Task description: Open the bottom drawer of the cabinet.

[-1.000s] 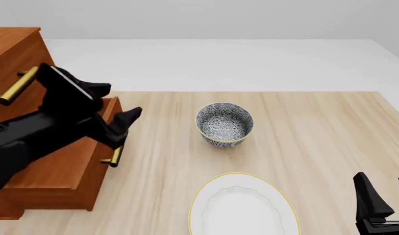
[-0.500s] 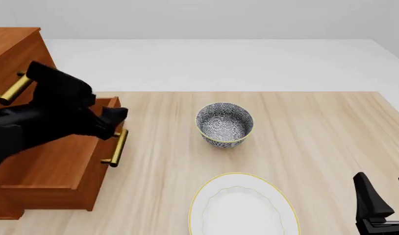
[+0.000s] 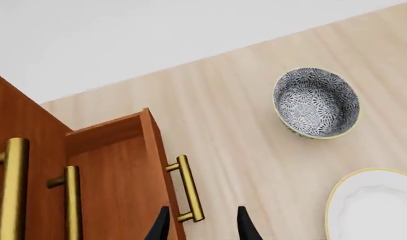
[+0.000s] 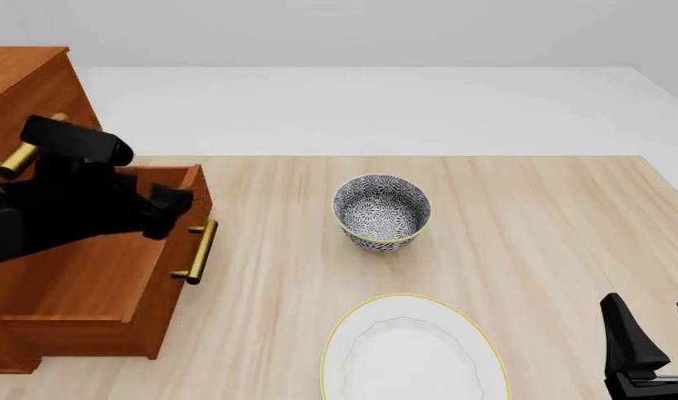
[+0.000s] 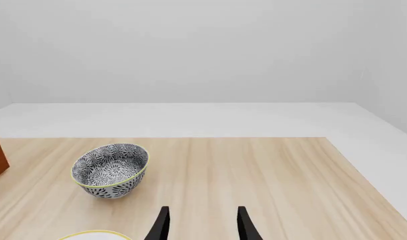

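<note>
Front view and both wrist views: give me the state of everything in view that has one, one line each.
bottom drawer: pulled out, open, nothing seen inside.
brass handle: free, not gripped.
cabinet: upper drawer fronts flush, shut.
left tool: open, holding nothing, above the drawer.
right tool: open, holding nothing, low at the table's near right.
patterned bowl: upright, empty.
white plate: flat, empty.

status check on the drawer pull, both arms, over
Left gripper open, off the brass handle. Right gripper open, idle. Bottom drawer pulled out of the cabinet. Patterned bowl and white plate apart from it.
</note>
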You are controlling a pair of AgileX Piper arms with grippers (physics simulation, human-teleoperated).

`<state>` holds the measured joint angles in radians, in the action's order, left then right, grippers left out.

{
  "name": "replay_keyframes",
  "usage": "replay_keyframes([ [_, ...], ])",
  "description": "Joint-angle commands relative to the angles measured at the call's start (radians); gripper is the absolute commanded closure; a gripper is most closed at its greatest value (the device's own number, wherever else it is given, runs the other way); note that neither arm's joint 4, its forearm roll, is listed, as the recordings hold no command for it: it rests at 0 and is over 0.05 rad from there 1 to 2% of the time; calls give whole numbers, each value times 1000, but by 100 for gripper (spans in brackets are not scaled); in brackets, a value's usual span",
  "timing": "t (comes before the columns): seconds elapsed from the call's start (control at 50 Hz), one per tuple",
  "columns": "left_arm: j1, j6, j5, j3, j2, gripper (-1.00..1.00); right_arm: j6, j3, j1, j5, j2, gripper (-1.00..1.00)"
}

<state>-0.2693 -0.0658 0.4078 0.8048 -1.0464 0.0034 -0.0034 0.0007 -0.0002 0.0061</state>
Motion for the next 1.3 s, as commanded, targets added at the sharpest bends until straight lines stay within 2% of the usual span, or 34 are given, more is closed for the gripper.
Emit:
replay_keyframes([
  [0.02, 56, 30, 23, -29, 27, -100, 0, 0, 0, 0, 0, -100],
  [0.26, 93, 105, 15, -72, 27, -100, 0, 0, 0, 0, 0, -100],
  [0.5, 129, 128, -19, -105, 15, -100, 0, 0, 0, 0, 0, -100],
  [0.68, 147, 185, -53, -138, -10, -100, 0, 0, 0, 0, 0, -100],
  [0.72, 146, 177, -63, -141, -16, -100, 0, 0, 0, 0, 0, -100],
  [0.74, 154, 202, -68, -146, -24, -100, 0, 0, 0, 0, 0, -100],
  [1.02, 180, 225, -159, -189, -99, -100, 0, 0, 0, 0, 0, -100],
  [1.3, 222, 214, -222, -211, -158, -100, 0, 0, 0, 0, 0, -100],
])
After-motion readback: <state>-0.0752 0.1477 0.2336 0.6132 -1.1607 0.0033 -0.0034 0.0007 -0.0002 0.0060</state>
